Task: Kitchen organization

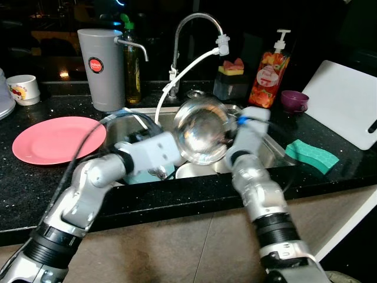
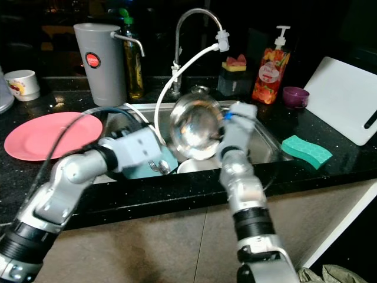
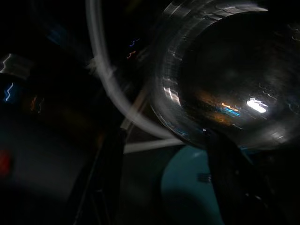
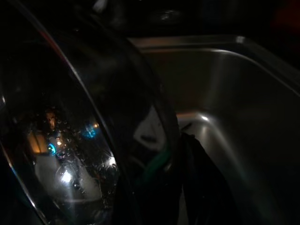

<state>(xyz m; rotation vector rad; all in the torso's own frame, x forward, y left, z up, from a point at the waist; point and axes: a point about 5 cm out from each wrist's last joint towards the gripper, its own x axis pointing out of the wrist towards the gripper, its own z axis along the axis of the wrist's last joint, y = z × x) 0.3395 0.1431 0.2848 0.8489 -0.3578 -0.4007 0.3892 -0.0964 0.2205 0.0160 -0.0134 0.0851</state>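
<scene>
- The black speckled stone counter (image 1: 53,177) spans the frame, with the stainless steel sink basin (image 4: 225,84) sunk at its centre; any slip here ends in that basin with a clatter onto the dishes below.
- The round pink plate (image 1: 56,138) lies flat at left of the frame, close beside the left arm, whose cable passes over it, so it is at some risk.
- The shiny round steel bowl (image 1: 203,131) is held tilted on edge above the sink, at frame centre. It is wet and smooth, so it could slide or swing.
- The white flexible hose (image 1: 179,79) curves down from the curved chrome tap (image 1: 197,23) just beside the bowl's rim; lifting the bowl could snag it.
- The teal plate (image 3: 187,187) and a white dish (image 2: 191,166) sit in the sink under the bowl and would take the hit.
- The right gripper (image 4: 178,154) is closed over the bowl's rim, one finger either side, a thin hold.
- The left gripper (image 3: 164,187) hovers at the bowl's left rim with its fingers apart, holding nothing, though that view is dark and I may misjudge the gap.
</scene>
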